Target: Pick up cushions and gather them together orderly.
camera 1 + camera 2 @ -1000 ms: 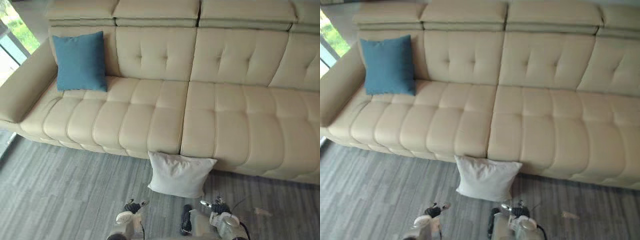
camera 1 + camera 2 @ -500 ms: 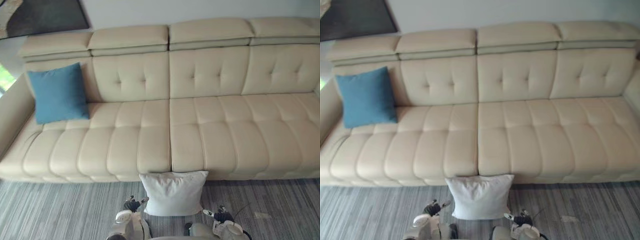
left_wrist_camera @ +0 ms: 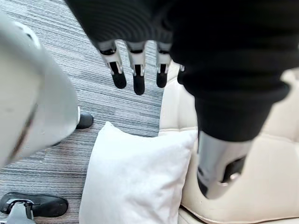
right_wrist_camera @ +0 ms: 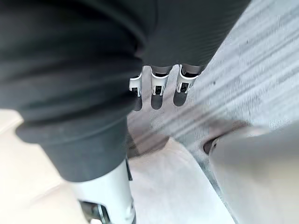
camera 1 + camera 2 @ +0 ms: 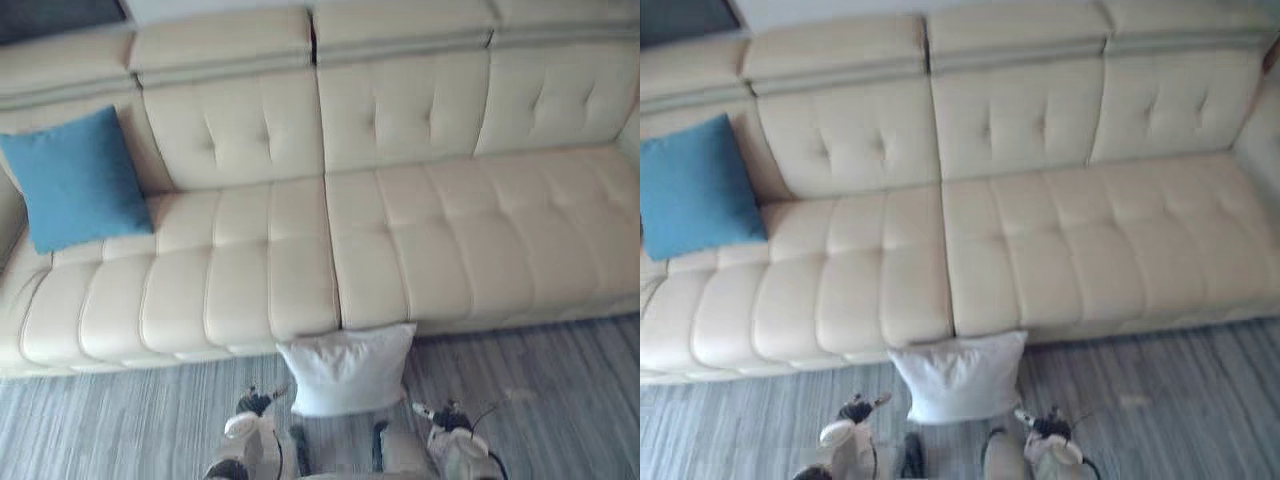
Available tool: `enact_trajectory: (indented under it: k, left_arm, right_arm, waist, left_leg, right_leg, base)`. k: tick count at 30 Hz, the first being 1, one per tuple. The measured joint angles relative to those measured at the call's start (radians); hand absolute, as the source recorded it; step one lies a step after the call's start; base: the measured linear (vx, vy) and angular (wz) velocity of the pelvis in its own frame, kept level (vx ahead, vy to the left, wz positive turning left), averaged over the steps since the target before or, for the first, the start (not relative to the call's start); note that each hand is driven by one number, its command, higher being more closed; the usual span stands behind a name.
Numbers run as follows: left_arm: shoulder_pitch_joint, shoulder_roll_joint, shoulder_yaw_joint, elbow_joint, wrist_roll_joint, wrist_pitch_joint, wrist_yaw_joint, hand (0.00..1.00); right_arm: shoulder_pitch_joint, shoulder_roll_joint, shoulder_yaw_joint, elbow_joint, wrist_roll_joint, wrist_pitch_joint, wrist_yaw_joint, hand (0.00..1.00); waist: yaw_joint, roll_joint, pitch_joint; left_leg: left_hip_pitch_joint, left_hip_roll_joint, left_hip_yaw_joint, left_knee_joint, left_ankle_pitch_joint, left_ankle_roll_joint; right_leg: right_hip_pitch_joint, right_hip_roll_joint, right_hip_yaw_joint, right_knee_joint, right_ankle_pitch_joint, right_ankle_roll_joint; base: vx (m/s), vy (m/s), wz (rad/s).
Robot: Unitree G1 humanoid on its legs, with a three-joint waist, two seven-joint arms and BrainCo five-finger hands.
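White square fabric cushion (image 5: 347, 368) is on the grey striped floor (image 5: 560, 400), standing against the front of the cream tufted leather sofa (image 5: 420, 230), right below the seam between two seat sections. Blue square fabric cushion (image 5: 75, 178) is propped against the backrest at the sofa's left end, well apart from the white one. Versus the earlier frames the whole picture has shifted, so that's the camera; both cushions sit in the same spots relative to the sofa. You've got both hands low in front of the white cushion, one on each side of it, neither touching it. Left wrist view: left hand (image 3: 136, 65) has its fingers straight, holding nothing, with the white cushion past them leaning on the sofa front. Right wrist view: right hand (image 4: 158, 86) has its fingers extended over the floor, also holding nothing.
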Motion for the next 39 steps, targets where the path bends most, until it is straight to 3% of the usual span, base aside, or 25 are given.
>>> enact_trajectory:
  k: [3,5,13,19,27,28,32,39]
  left_arm:
    - [-0.085,0.036,0.017,-0.043,-0.038,-0.017,0.022,0.00]
    - [-0.147,0.068,0.040,-0.064,-0.067,-0.020,0.032,0.00]
    - [-0.359,0.195,0.061,-0.103,-0.108,-0.025,0.068,0.00]
    - [-0.575,0.236,-0.008,-0.112,-0.130,-0.025,0.080,0.00]
    - [-0.776,0.205,-0.170,-0.185,-0.132,-0.031,0.119,0.00]
    - [-0.811,0.181,-0.178,-0.187,-0.132,-0.031,0.139,1.00]
    - [-0.829,0.154,-0.181,-0.205,-0.134,-0.031,0.212,1.00]
    - [-0.814,0.175,-0.225,-0.241,-0.135,-0.028,0.259,1.00]
  right_arm:
    - [-0.066,-0.048,0.000,-0.057,0.027,-0.017,-0.015,0.00]
    - [-0.130,-0.082,-0.002,-0.085,0.041,-0.021,-0.030,0.00]
    - [-0.378,-0.153,-0.023,-0.141,0.041,-0.025,-0.066,0.00]
    - [-0.653,-0.221,0.045,-0.142,0.040,-0.026,-0.082,0.00]
    - [-0.907,-0.216,0.196,-0.142,0.032,-0.029,-0.107,0.00]
    - [-0.931,-0.199,0.215,-0.142,0.032,-0.029,-0.122,1.00]
    - [-0.953,-0.170,0.250,-0.138,0.031,-0.029,-0.173,1.00]
    - [-0.929,-0.171,0.273,-0.142,0.034,-0.028,-0.193,1.00]
  waist:
    - [0.001,-0.020,0.041]
    - [-0.004,-0.017,0.074]
    - [-0.005,-0.010,0.161]
    - [-0.007,-0.008,0.247]
    - [-0.008,-0.006,0.291]
    - [-0.009,-0.005,0.292]
    - [-0.022,-0.005,0.292]
    - [-0.039,-0.006,0.291]
  left_leg:
    - [-0.186,0.020,-0.010,0.147,-0.055,-0.001]
    - [-0.315,0.040,-0.014,0.250,-0.080,0.002]
    - [-0.686,0.083,-0.026,0.408,-0.067,0.036]
    - [-0.884,0.094,-0.050,0.481,-0.045,0.030]
    - [-1.033,0.092,-0.074,0.536,-0.038,0.027]
    - [-1.052,0.091,-0.079,0.554,-0.038,0.027]
    - [-1.071,0.085,-0.091,0.566,-0.040,0.027]
    - [-1.050,0.086,-0.090,0.561,-0.031,0.019]
  right_leg:
    - [-0.167,0.002,0.005,0.099,-0.053,-0.016]
    - [-0.293,0.006,0.011,0.181,-0.059,-0.018]
    - [-0.650,0.024,0.019,0.305,-0.023,-0.036]
    - [-0.841,0.024,0.007,0.387,-0.015,-0.035]
    - [-0.990,0.022,0.002,0.468,-0.023,-0.027]
    - [-1.005,0.021,0.002,0.488,-0.034,-0.028]
    - [-1.023,0.018,0.001,0.505,-0.045,-0.031]
    - [-1.008,0.021,0.002,0.507,-0.040,-0.038]
  base:
    - [-0.24,-0.042,0.02]
    - [-0.27,-0.008,-0.10]
    - [-0.18,-0.009,0.00]
    - [-0.04,-0.016,0.11]
    - [-0.02,-0.007,0.11]
    - [-0.04,0.007,0.14]
    - [-0.03,0.011,0.10]
    - [0.00,0.001,-0.01]
